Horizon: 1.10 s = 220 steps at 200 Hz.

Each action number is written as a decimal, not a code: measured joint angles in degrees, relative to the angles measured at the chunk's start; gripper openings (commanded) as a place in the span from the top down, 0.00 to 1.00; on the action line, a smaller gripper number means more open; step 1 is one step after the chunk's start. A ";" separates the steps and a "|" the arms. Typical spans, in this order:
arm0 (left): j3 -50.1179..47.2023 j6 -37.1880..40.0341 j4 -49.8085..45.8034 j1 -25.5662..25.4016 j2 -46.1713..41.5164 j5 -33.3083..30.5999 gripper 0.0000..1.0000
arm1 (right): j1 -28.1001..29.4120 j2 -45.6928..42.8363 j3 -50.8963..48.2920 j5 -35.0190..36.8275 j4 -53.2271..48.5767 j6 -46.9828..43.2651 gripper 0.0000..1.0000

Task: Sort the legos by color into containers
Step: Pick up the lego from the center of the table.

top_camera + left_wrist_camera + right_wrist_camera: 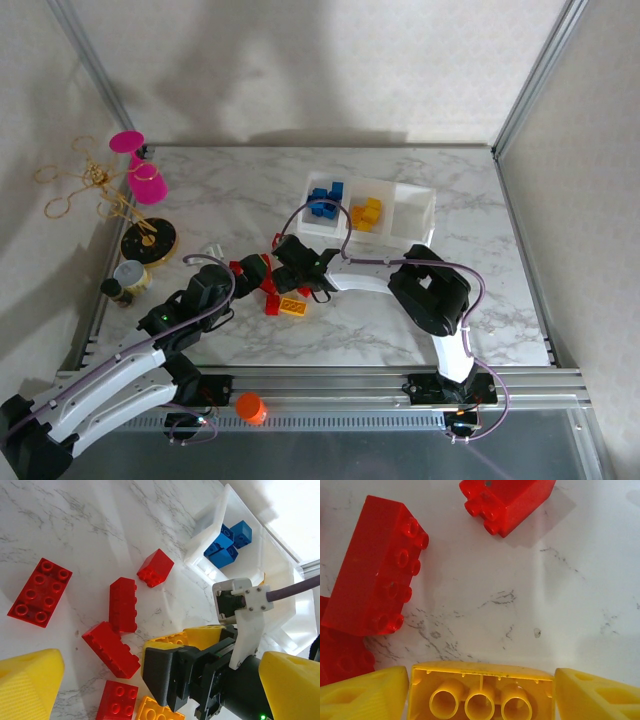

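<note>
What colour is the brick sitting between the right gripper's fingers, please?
Yellow; the brick shows best in the right wrist view, its hollow underside facing the camera.

This looks like a robotics lab, more exactly a small closed test cell. One white and black robot arm (110, 380) and a second one (435, 295) are bolted side by side to an aluminium rail (340, 382) at the near edge of a table (230, 200) with a marble-pattern top. Bare aluminium posts (95, 70) stand at the back corners, and plain whitish sheets (330, 60) close the space behind and at both sides. A grey-purple cable (295, 587) runs to a small camera (235, 600) on a white bracket at one wrist, and a small green light (152, 321) glows on the left arm.
</note>
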 measured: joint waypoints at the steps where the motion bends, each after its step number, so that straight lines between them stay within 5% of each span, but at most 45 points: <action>1: 0.00 0.00 0.02 0.00 0.02 0.02 0.00 | 0.00 0.00 0.02 0.00 0.00 -0.07 0.29; 87: 0.00 0.02 0.04 0.00 0.70 0.02 0.00 | 0.07 -0.13 0.00 1.27 -0.15 0.72 0.47; 147: 0.24 0.07 0.04 0.00 0.63 0.02 0.00 | -1.07 -5.86 -1.33 -0.33 -1.36 1.81 0.47; 220: 1.01 1.09 4.74 -0.02 5.57 3.06 0.00 | -12.72 -16.74 -3.13 -0.22 -4.15 2.21 0.44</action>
